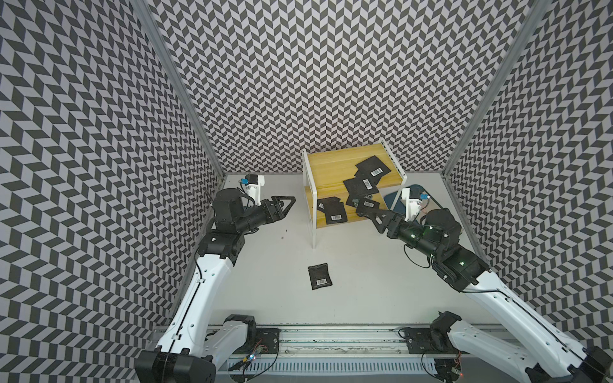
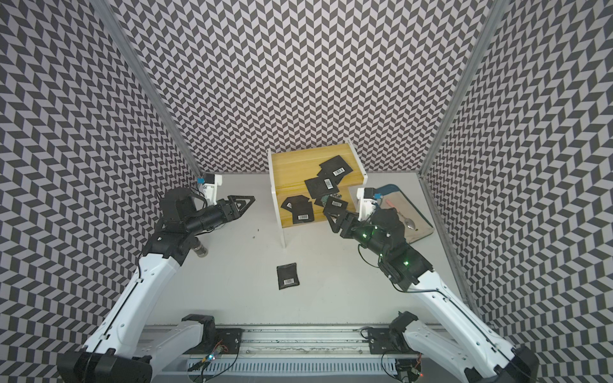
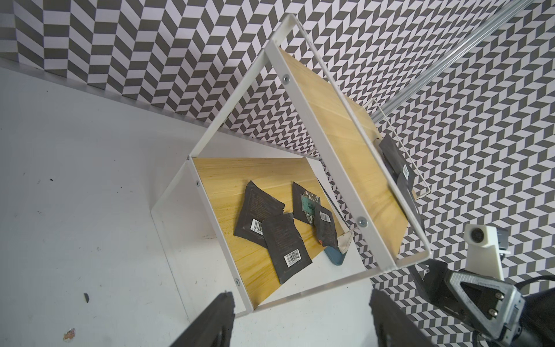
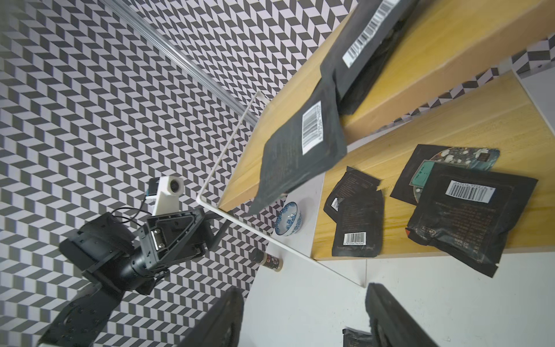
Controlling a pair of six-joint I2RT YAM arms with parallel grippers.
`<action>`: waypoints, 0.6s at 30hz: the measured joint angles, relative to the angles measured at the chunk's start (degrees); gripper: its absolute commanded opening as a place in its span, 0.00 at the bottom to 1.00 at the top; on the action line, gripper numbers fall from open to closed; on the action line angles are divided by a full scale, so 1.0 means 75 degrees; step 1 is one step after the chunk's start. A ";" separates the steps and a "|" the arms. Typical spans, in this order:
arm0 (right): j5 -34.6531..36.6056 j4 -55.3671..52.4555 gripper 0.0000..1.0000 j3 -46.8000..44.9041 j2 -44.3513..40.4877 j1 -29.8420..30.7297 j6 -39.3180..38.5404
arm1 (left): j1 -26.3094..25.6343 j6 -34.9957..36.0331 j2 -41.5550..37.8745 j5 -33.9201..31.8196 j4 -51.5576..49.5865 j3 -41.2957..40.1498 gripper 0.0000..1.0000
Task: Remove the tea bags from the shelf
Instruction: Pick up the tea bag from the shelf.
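Your right gripper [image 4: 304, 288] has its jaws well apart and nothing between them. It sits just short of the lower board of the shelf [image 1: 326, 165], where one tea bag [image 4: 471, 216] overhangs the front edge right ahead of the fingertips, lying on a green-faced tea bag [image 4: 444, 168], with two more tea bags [image 4: 357, 222] off to the side. Further tea bags [image 1: 373, 167] lie on the upper board, above and beyond it, and a lone tea bag [image 1: 319, 276] lies on the table [image 1: 265, 265] in front of the shelf. Your left gripper [image 1: 292, 200] is also spread wide and empty, with the shelf's white side frame close ahead.
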 measured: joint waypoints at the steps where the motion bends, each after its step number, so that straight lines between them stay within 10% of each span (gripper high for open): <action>1: -0.0131 0.0006 0.66 0.0067 0.0035 -0.0079 0.0079 | -0.0038 0.0000 0.0000 0.0000 0.0003 0.0000 0.75; 18: -0.1696 0.0930 0.58 0.0338 0.1055 -0.1078 0.1900 | -0.0178 -0.0143 0.0000 -0.0003 0.0015 -0.0041 0.75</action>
